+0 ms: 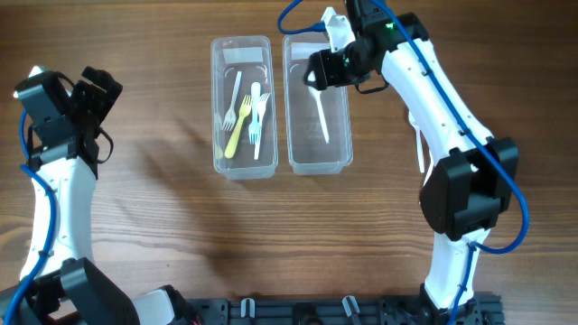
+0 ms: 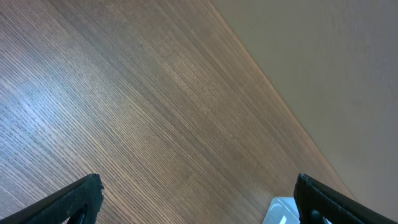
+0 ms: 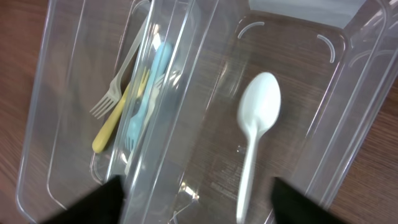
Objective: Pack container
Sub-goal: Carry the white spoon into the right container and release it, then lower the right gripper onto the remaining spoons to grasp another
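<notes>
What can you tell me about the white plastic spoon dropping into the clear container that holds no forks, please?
The white plastic spoon looks like one smooth moulded piece, with an oval bowl and a slim straight handle. It is dropping into the clear rectangular plastic container, running roughly along its length at a slight slant, bowl toward the far end. It is the only item there, and it has not yet settled on the floor.

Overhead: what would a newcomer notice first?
Two clear rectangular plastic containers sit side by side at the far centre of the wooden table: the left container holds a yellow plastic fork, a light blue plastic fork and two white plastic forks; a white plastic spoon is dropping into the right container. The right hand hovers open over its far end, the left hand sits open at the left edge.
</notes>
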Controlling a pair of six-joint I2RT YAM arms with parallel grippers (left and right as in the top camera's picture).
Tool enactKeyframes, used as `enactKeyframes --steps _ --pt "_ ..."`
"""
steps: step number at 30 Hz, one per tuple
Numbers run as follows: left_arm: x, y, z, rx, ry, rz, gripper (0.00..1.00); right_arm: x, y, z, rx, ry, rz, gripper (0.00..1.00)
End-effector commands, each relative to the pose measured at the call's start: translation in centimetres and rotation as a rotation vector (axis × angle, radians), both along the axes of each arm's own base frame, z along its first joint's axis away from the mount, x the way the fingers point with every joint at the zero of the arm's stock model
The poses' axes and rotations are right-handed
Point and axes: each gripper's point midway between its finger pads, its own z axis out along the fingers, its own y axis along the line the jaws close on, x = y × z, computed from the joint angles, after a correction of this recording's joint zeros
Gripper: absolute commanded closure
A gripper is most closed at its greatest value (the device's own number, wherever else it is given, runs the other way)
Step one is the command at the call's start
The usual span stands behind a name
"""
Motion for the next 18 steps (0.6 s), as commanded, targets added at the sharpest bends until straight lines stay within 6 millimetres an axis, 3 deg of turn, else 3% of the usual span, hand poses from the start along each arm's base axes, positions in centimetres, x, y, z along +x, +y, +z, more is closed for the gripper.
enactKeyframes --steps 1,4,5,7,12,15,18 --pt "0.2 0.3 1.4 0.006 -0.033 0.007 0.0 0.2 0.1 0.3 -0.011 -0.019 0.001 0.04" --pt "0.2 0.3 1.4 0.006 -0.033 0.007 0.0 0.9 -4.1 0.7 -0.143 -0.039 -0.093 0.04" --pt "0.2 0.3 1.4 0.006 -0.033 0.007 0.0 0.6 -6.7 1.4 -0.194 -0.032 -0.14 0.04" --pt "0.2 0.3 1.4 0.006 -0.033 0.007 0.0 -0.9 -12.7 3.8 -0.257 -0.015 -0.203 0.04" --pt "0.2 0.3 1.4 0.006 -0.033 0.007 0.0 -5.7 -22.7 7.9 -0.31 0.013 -0.26 0.01" --pt "0.2 0.3 1.4 0.006 -0.033 0.007 0.0 -7.8 -25.5 7.5 -0.282 0.103 -0.327 0.05" --pt "0.2 0.3 1.4 0.006 -0.033 0.007 0.0 -8.9 -25.3 5.4 -0.206 0.203 -0.39 0.16"
